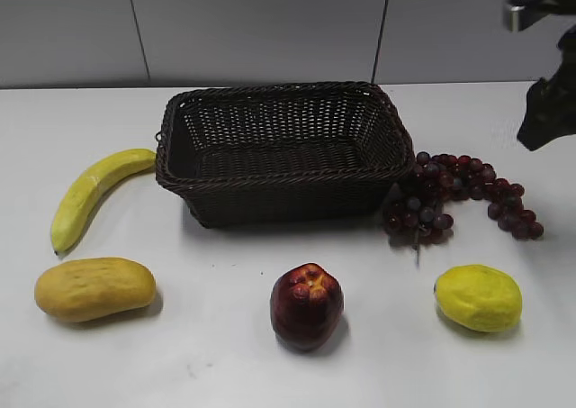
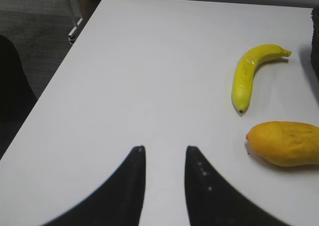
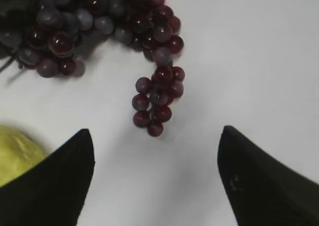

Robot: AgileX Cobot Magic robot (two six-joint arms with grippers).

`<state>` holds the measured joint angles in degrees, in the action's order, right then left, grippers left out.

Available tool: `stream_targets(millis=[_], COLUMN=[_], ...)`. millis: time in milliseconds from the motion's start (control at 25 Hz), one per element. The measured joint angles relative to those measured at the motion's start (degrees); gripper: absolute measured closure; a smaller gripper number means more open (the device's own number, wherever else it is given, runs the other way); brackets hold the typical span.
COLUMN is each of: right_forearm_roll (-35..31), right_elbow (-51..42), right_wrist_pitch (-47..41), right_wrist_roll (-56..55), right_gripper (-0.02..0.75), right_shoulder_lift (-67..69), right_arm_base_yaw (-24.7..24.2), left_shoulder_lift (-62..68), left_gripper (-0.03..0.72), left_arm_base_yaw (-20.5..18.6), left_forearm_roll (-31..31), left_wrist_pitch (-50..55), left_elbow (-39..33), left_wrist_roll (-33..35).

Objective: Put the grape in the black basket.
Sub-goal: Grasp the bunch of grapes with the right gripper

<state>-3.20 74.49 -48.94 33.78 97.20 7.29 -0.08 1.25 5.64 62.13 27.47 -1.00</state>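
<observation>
Right wrist view: wide-spread right pincer (image 3: 157,136) hovers above the grape (image 3: 107,31).

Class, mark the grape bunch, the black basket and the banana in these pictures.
grape bunch (image 1: 463,196), exterior view, middle of the cluster.
black basket (image 1: 270,201), exterior view, front wall.
banana (image 2: 247,75), left wrist view, mid-body.

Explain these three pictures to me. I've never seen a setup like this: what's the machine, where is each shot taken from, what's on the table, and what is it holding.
It is a two-armed robot. One picture looks across the table; the other two come from cameras on each wrist. On the table are a basket, grapes, a banana, a mango, a red fruit and a lemon. The left gripper hangs over bare table, slightly open. The right gripper is wide open above the grapes' tip. Nothing is held.
</observation>
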Motion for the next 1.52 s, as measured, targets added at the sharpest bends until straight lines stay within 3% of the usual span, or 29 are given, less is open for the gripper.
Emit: stream_targets(millis=[200, 480, 600, 920, 1040, 1160, 1320, 1520], right_forearm_roll=[-2.5, -2.9, -2.9, -9.6, -13.4, -12.0, -7.8, -7.2], right_elbow=[1.8, 2.0, 2.1, 2.2, 2.4, 2.4, 2.5, 2.7], right_wrist_pitch=[3.1, 17.0, 19.2, 19.7, 19.2, 17.5, 17.5, 17.6], right_wrist_roll=[21.0, 24.9, 25.0, 24.8, 23.1, 23.8, 27.5, 31.4], right_gripper=[0.155, 0.173, 0.236, 0.518, 0.546, 0.437, 0.164, 0.123], right_shoulder_lift=[8.7, 15.7, 17.0, 17.2, 17.2, 17.2, 17.2, 18.3], right_arm_base_yaw=[0.0, 0.0, 0.0, 0.0, 0.0, 0.0, 0.0, 0.0], left_shoulder_lift=[0.0, 0.0, 0.0, 0.0, 0.0, 0.0, 0.0, 0.0], left_gripper=[0.472, 0.472, 0.472, 0.472, 0.472, 0.472, 0.472, 0.472], left_arm_base_yaw=[0.0, 0.0, 0.0, 0.0, 0.0, 0.0, 0.0, 0.0], left_forearm_roll=[0.0, 0.0, 0.0, 0.0, 0.0, 0.0, 0.0, 0.0], left_wrist_pitch=[0.0, 0.0, 0.0, 0.0, 0.0, 0.0, 0.0, 0.0], left_elbow=[0.0, 0.0, 0.0, 0.0, 0.0, 0.0, 0.0, 0.0], left_wrist_roll=[0.0, 0.0, 0.0, 0.0, 0.0, 0.0, 0.0, 0.0])
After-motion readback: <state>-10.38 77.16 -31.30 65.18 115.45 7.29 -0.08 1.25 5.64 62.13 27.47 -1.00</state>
